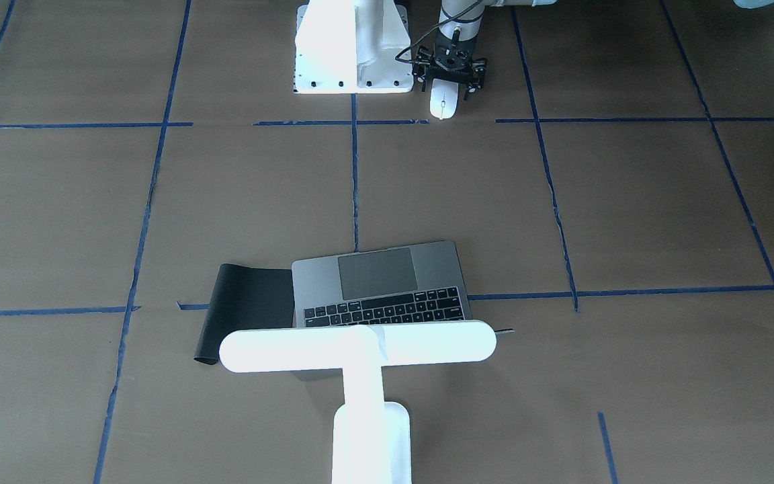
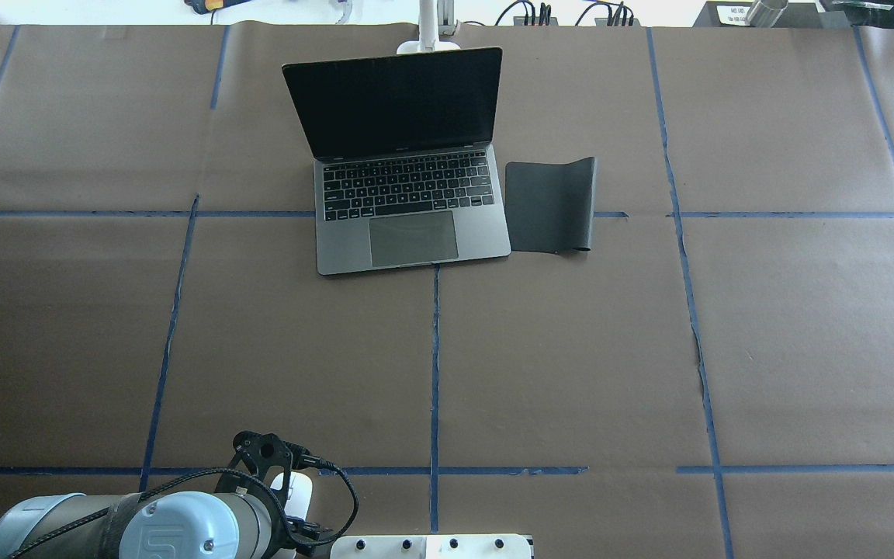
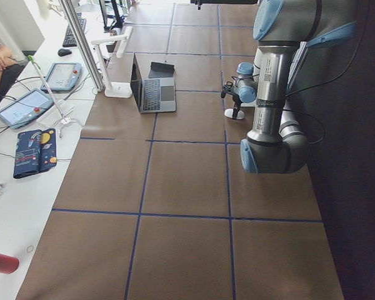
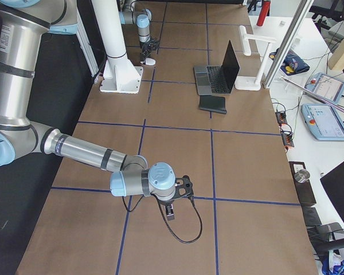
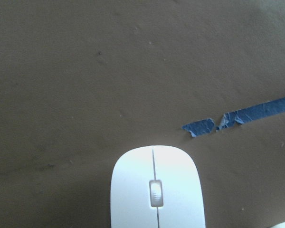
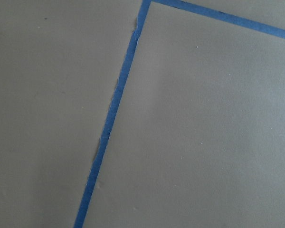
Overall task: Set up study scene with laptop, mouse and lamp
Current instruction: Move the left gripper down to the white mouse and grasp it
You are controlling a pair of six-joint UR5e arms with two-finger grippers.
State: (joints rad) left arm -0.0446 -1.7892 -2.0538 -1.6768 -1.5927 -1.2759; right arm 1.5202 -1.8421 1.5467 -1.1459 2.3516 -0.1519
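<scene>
The mouse (image 1: 443, 104) lies flat on the brown paper-covered table (image 2: 804, 349) close to the robot's base, just beside the white bolted pedestal (image 1: 353, 47) and with its nose almost at a torn strip of blue tape (image 5: 237, 118). The left gripper (image 1: 449, 86) stands over its rear half, pointing down, with a finger to either side. The fingers stand clear of the shell, and the left wrist view shows only the mouse's front and scroll wheel. Well apart, toward the far side of the table, the laptop (image 2: 412, 210) sits open with its screen dark and its keyboard facing the robot. The black mat (image 2: 548, 206) touches its edge on the robot's right, one end curled up. The lamp (image 1: 360, 346) stands just behind the laptop's lid, with its bar head above the lid. The right gripper (image 4: 171, 213) hangs low over bare paper near a tape line, far from all three. It is wide open.
</scene>
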